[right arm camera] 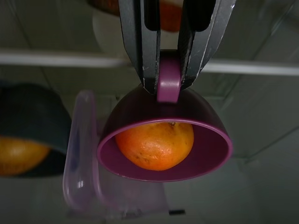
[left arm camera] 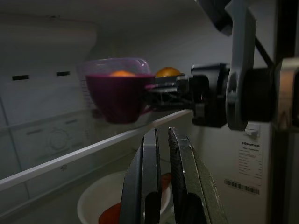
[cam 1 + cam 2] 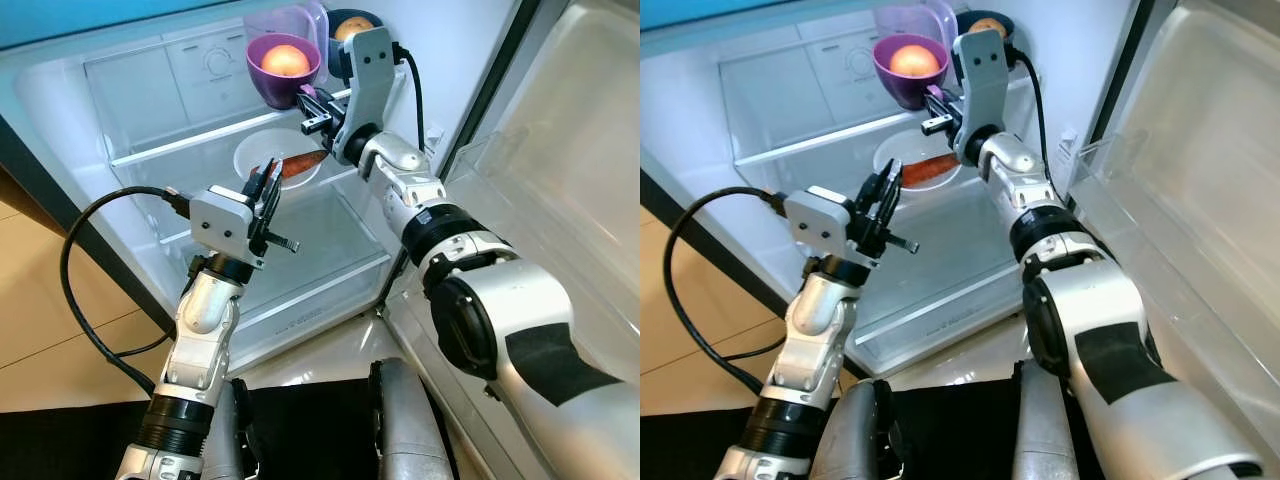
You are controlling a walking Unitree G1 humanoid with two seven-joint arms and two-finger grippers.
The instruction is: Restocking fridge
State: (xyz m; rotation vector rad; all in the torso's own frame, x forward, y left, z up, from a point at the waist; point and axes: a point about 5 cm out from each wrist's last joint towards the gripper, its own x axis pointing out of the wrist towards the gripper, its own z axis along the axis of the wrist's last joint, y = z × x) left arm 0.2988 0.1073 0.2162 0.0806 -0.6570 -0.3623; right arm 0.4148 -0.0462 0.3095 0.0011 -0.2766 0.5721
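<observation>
The right gripper (image 1: 164, 77) pinches the purple cup's (image 3: 283, 70) handle, keeping its orange (image 1: 154, 144) level above the shelf (image 3: 190, 142), while the left gripper (image 3: 263, 190) waits closed, empty.

— Where does the cup (image 3: 283, 68) sit?
— Just left of the right pincer (image 3: 309, 103), over the shelf (image 3: 190, 140), an orange (image 3: 286, 60) inside it.
— And behind that pincer?
— A second cup (image 3: 346, 30). Below it, a bowl (image 3: 258, 155); the left pincer (image 3: 262, 186) hangs before that bowl.
</observation>
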